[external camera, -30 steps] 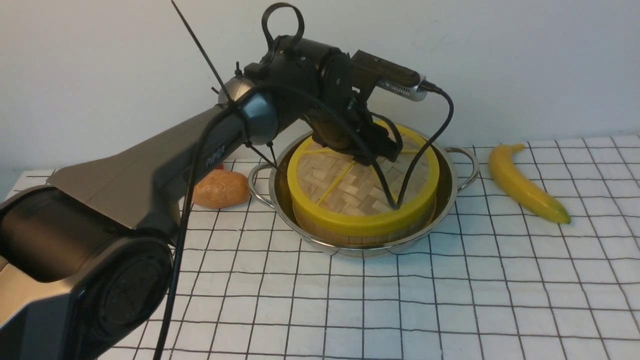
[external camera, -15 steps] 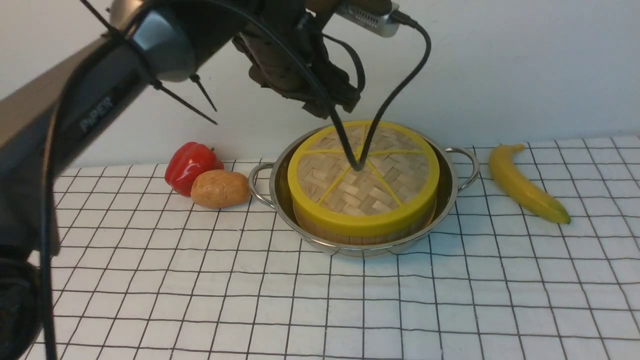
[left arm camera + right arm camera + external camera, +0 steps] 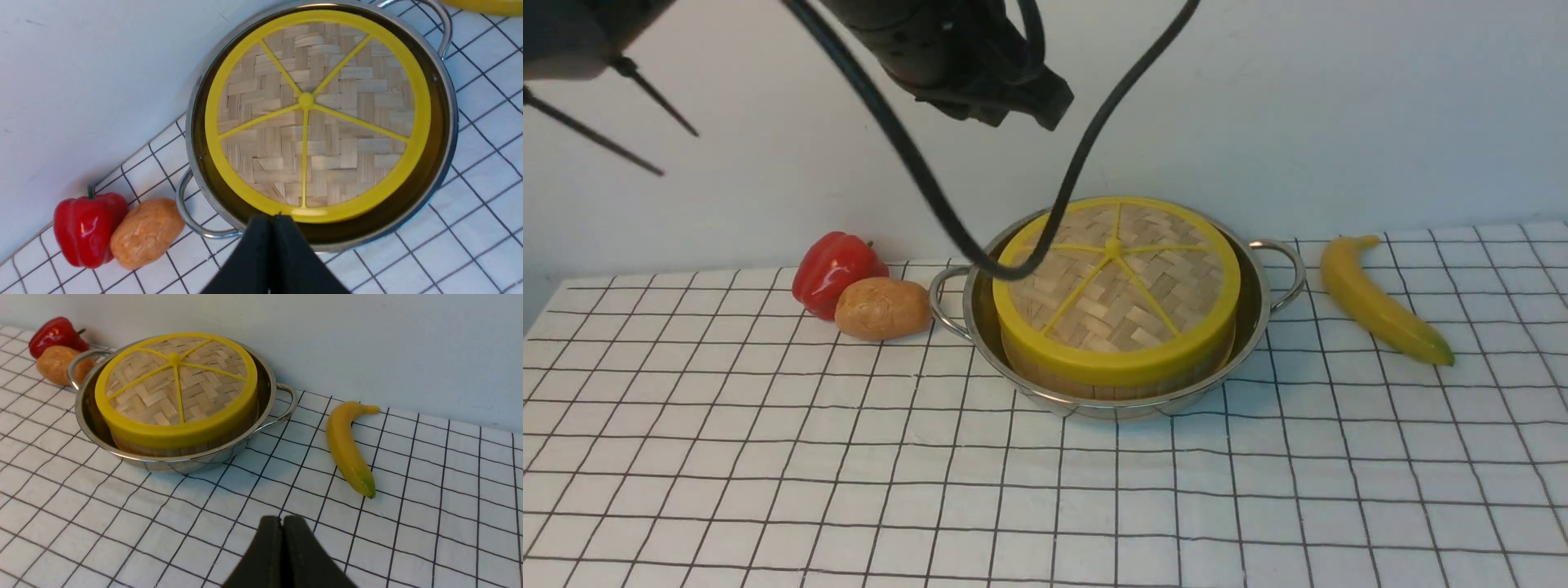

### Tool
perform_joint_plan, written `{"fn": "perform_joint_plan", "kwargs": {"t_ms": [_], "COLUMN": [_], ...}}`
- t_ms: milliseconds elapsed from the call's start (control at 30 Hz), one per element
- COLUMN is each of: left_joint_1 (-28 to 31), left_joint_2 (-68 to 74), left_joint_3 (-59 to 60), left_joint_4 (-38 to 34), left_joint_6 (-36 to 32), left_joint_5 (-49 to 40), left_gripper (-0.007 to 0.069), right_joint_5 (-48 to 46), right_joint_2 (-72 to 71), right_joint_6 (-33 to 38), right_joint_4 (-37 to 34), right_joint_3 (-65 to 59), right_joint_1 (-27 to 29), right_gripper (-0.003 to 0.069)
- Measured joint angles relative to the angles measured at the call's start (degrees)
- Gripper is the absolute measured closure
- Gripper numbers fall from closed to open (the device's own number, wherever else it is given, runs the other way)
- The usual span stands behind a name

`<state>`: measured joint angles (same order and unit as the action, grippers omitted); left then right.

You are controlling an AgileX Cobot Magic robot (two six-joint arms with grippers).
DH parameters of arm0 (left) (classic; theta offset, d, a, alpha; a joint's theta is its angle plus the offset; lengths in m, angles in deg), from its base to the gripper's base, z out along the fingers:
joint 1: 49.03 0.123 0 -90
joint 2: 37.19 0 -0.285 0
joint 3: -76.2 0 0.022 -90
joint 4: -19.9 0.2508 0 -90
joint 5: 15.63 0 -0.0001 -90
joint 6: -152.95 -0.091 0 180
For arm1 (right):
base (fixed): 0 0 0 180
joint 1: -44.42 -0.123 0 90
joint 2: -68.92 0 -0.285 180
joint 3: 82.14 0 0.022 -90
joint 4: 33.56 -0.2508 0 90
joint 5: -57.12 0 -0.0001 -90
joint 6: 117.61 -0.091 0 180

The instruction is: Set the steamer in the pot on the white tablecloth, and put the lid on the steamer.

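1. Clearance above the pot (image 3: 1260,304) is judged the need: the left arm draws back to the left, its cable (image 3: 1001,268) hanging clear of the lid (image 3: 1116,282).
2. The steamer (image 3: 1111,393) is seated in the pot, capped flat by the lid.
3. Both pairs of fingers are seen pressed together, empty: the left gripper (image 3: 273,218) high above the pot, the right gripper (image 3: 282,520) well apart.
4. The white tablecloth (image 3: 768,457) is spread beneath the pot, a plain wall (image 3: 1339,106) behind; banana (image 3: 1380,304) right, pepper (image 3: 833,265) and potato (image 3: 882,309) left.

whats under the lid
The steamer, sitting in the pot; only its wooden wall shows below the lid. Its inside is covered, so contents cannot be seen.
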<state>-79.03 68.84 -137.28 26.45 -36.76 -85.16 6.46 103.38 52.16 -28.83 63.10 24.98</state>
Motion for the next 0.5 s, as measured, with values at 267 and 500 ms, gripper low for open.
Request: {"fn": "perform_joint_plan", "kwargs": {"t_ms": [267, 500], "left_joint_1": [0.0, 0.0], "left_joint_2": [-13.19, -31.06], "left_joint_3": [14.79, 34.89], "left_joint_4": [0.06, -0.66], "left_joint_6": [-1.29, -2.49], "left_joint_5": [0.0, 6.7], "left_gripper": [0.0648, 0.0648], "right_joint_5": [2.79, 5.27], "right_joint_2": [-7.68, -9.07], "right_joint_6": [-2.0, -2.17], "right_joint_4": [2.96, 4.56], "right_joint_3": [-4.09, -4.15], "right_joint_1": [0.0, 0.0], "right_gripper": [0.0673, 0.0671]}}
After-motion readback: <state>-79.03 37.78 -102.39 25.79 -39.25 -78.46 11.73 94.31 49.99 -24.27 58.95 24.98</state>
